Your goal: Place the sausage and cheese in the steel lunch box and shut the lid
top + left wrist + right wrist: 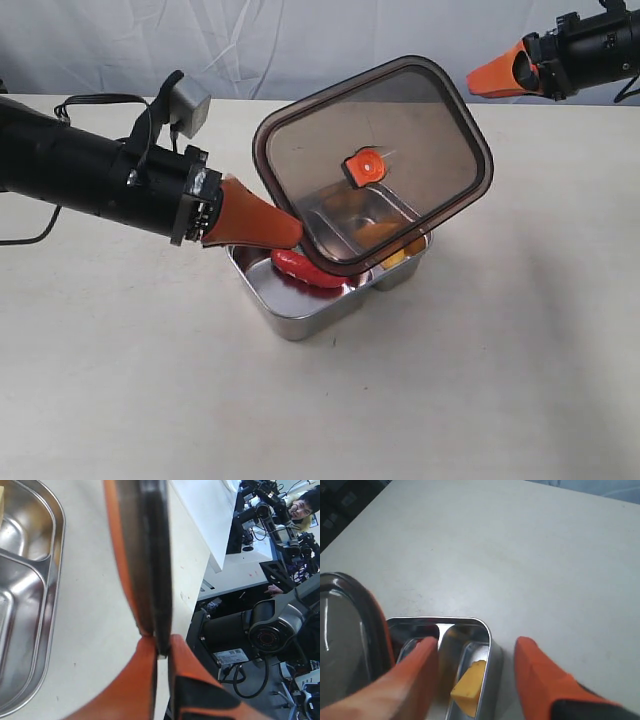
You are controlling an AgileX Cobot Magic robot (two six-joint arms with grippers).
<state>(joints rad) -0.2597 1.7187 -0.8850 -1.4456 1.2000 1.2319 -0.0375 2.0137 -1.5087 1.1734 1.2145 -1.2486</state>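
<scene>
Sausage (305, 270) and cheese (469, 687) lie in the steel lunch box (290, 325); left gripper (285, 232) clamps the tilted lid (400, 150), not yet seated; right gripper (482, 82) spread apart, upper right.

lid (400, 130) overlaps far half of steel lunch box (300, 318), only dim through it. cheese (396, 258) mostly behind lid, sausage (310, 270) partly. Left wrist view crops the box.

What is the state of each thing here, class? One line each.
Dark translucent plastic lid: lifted, tilted above box.
Shiny steel lunch box: open, on table.
Red toy sausage: inside box.
Yellow-orange cheese wedge: inside box, separate compartment.
Left gripper: shut on lid edge.
Right gripper: open, empty.
</scene>
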